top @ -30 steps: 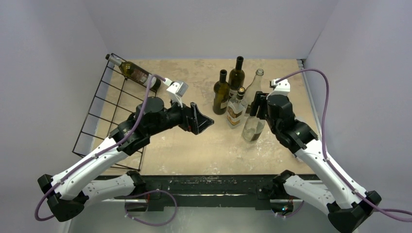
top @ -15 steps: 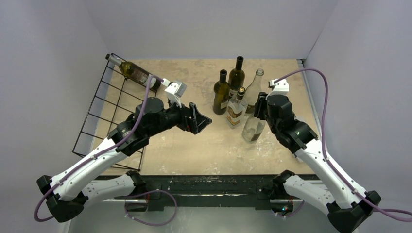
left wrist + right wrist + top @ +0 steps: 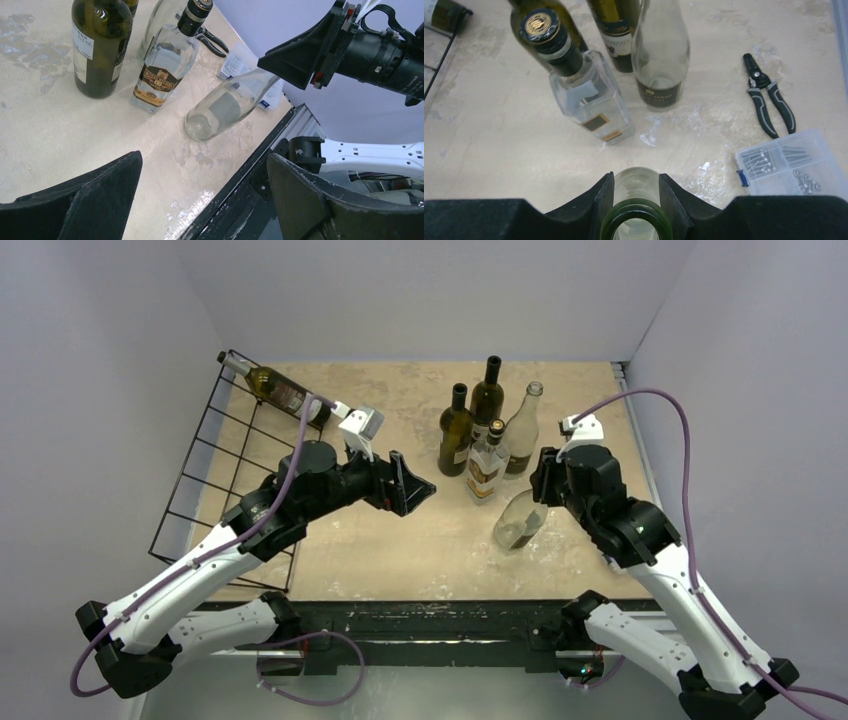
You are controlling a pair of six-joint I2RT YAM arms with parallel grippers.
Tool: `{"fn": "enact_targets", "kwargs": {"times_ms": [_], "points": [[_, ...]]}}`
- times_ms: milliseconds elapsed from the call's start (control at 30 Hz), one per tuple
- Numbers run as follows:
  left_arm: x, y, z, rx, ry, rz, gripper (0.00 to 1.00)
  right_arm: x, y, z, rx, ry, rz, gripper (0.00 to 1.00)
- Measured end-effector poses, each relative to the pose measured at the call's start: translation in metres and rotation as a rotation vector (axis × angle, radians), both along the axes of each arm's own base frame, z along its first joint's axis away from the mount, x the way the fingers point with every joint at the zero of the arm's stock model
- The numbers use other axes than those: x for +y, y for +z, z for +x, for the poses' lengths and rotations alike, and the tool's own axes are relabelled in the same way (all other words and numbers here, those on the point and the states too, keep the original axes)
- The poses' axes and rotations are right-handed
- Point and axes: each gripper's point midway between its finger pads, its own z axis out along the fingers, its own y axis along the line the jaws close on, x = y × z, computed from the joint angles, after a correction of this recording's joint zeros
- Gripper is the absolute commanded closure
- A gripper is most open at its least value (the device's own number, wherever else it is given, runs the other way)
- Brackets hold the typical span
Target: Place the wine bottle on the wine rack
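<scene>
Wine bottle (image 3: 519, 520) in play is the clear empty one: tilted well over at the right-centre of the table (image 3: 420, 550), base pointing toward the left arm, neck up in the right gripper (image 3: 636, 195). Right fingers (image 3: 599, 197) are pinched on the neck just under the lip. Can't tell whether the base is fully clear of the tabletop.

Just behind it: square spirit bottle (image 3: 487, 462), clear tall bottle (image 3: 523, 418) and two dark bottles (image 3: 455, 430), all upright. Tight spacing, so the swing-out could clip them.

Left gripper (image 3: 412, 483) hangs mid-table with fingers (image 3: 95, 200) spread wide, holding nothing, its camera looking at the bottle's base. My read: staged for a handover.

Wine rack (image 3: 205, 465) sits at the far left edge, well apart from the held bottle. One green bottle (image 3: 277, 392) already lies across its far end; the nearer slots look free.

Progress: grasp done. Left to do: carry across, probably pass to the left arm, lay it down on the rack, release.

Pliers (image 3: 768, 102) and parts box (image 3: 791, 165) on the right aren't relevant.
</scene>
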Motion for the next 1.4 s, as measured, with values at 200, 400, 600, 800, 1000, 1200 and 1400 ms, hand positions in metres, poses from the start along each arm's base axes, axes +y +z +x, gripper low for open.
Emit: {"fn": "enact_targets", "kwargs": {"times_ms": [200,400,600,800,1000,1200,1400], "points": [[-0.004,-0.003,0.001,0.01,-0.011,0.003,0.04,0.014,0.006,-0.016,0.056,0.089,0.053,1.0],[-0.015,-0.009,0.001,0.024,-0.046,0.006,0.08,0.043,0.018,-0.024,0.112,0.181,0.183,1.0],[-0.031,-0.012,-0.004,0.004,-0.1,0.024,0.09,0.08,0.017,-0.027,0.21,0.261,0.328,1.0],[-0.052,-0.017,-0.017,-0.055,-0.168,0.103,0.09,0.108,0.016,-0.026,0.286,0.324,0.434,1.0],[-0.067,-0.01,-0.02,-0.12,-0.179,0.182,0.1,0.126,0.028,-0.025,0.294,0.365,0.529,1.0],[-0.069,-0.017,-0.015,-0.149,-0.132,0.264,0.12,0.137,0.041,-0.023,0.28,0.382,0.61,1.0],[-0.072,-0.025,-0.013,-0.179,-0.12,0.343,0.13,0.141,0.039,-0.023,0.294,0.386,0.643,1.0]]}}
